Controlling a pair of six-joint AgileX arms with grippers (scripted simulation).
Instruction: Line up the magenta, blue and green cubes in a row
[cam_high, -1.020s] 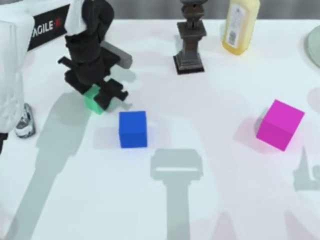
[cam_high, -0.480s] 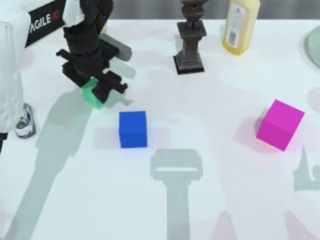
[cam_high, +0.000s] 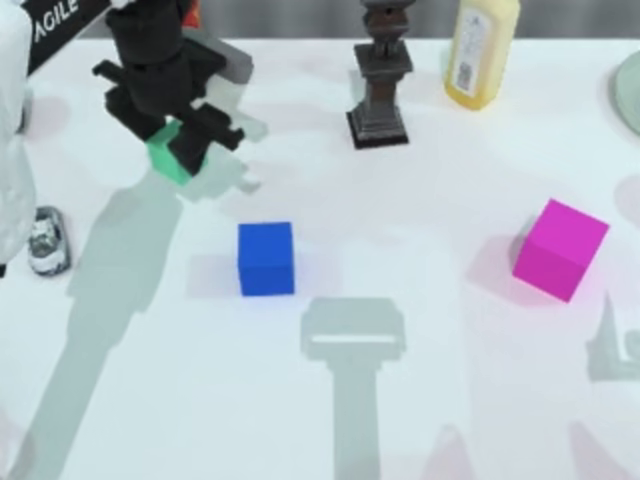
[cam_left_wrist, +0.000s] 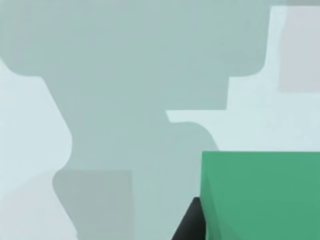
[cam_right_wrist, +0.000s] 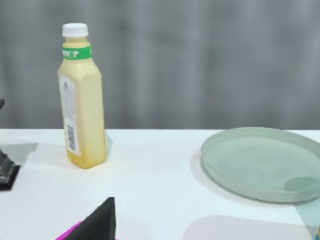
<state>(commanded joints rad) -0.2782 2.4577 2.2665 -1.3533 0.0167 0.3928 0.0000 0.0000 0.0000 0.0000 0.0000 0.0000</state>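
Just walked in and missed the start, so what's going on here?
The left hand has the green cube in its grip, held above the table near the far left. The blue cube sits on the table in front of it, and the magenta cube is far off on the right, so no row exists yet. The right arm looks parked; its wrist view shows a yellow bottle and a plate.

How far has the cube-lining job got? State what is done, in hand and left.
Done: no row yet. In hand: the left hand grips the green cube, far left. Left: the blue cube sits mid-table, the magenta cube far right, untouched; the right hand is out of the top view.
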